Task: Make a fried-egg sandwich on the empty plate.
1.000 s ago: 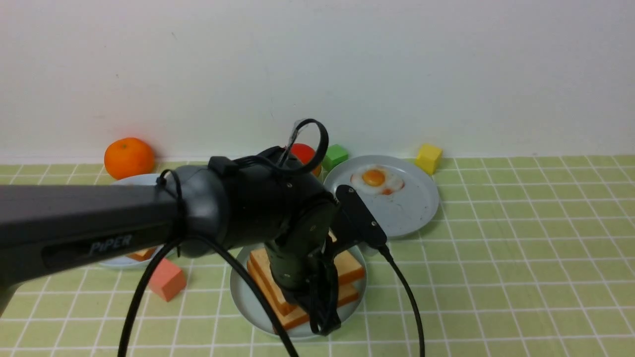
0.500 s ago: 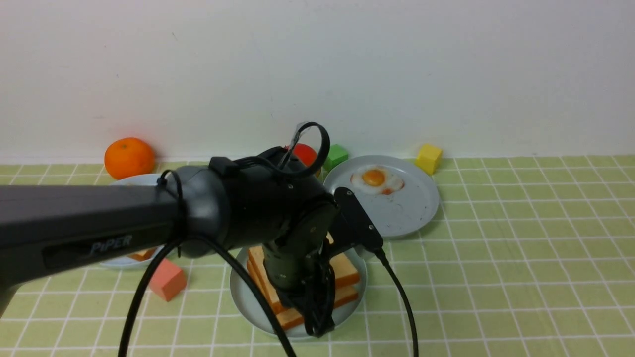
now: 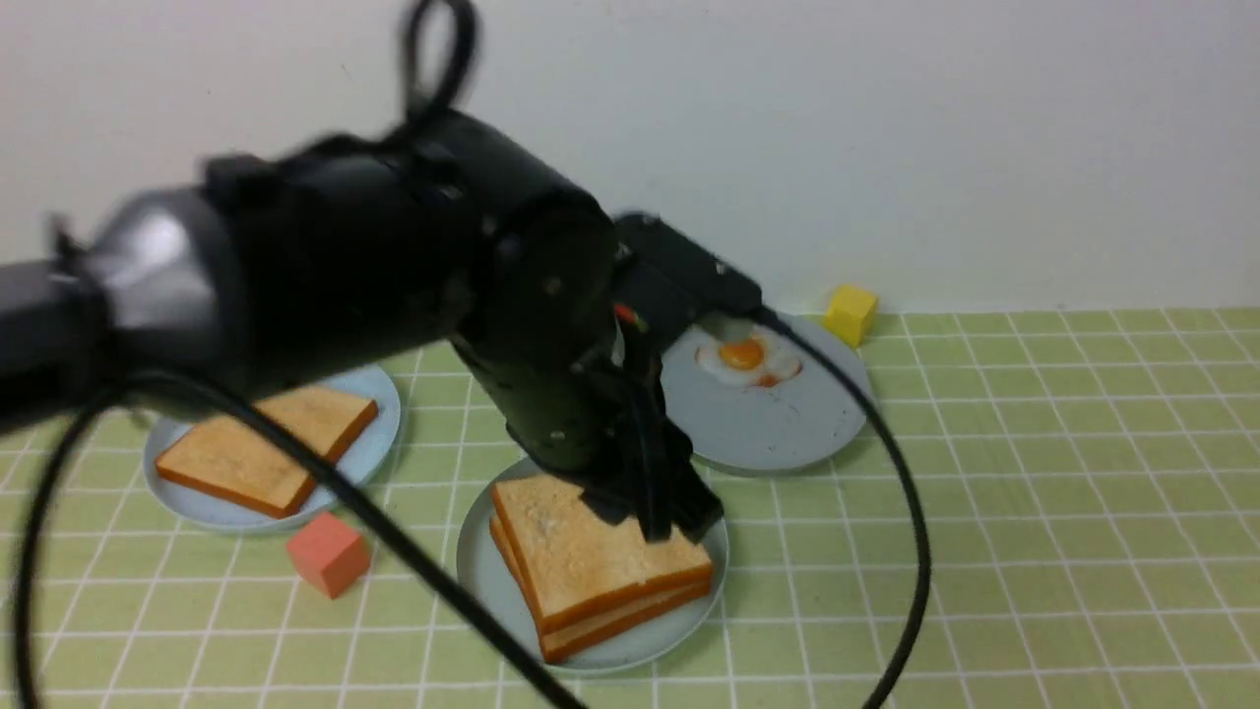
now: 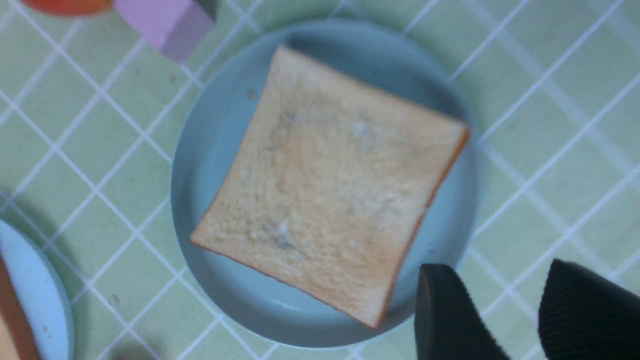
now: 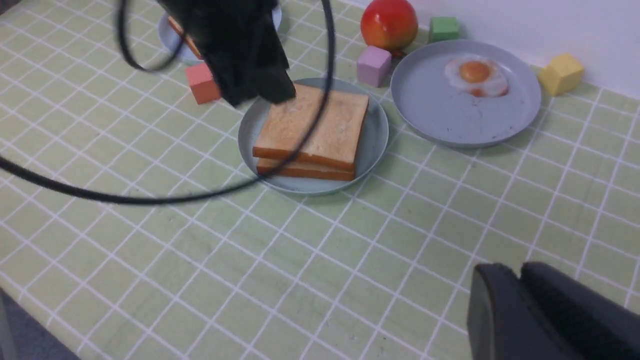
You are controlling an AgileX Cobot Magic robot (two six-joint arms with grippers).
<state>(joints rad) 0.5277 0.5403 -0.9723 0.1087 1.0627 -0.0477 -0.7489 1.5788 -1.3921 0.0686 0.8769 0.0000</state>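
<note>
Front view: two square, golden-crusted toasts are lying stacked on the matte mint plate, the egg sitting elsewhere; left wrist view: the left gripper is hovering, ribbed fingers apart; right wrist view: the right gripper is showing its fingers together.

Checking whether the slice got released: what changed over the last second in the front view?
The left gripper opened, let go of the top toast slice and lifted up off it. Both slices stay stacked on the mint plate; the fried egg has not moved.
</note>
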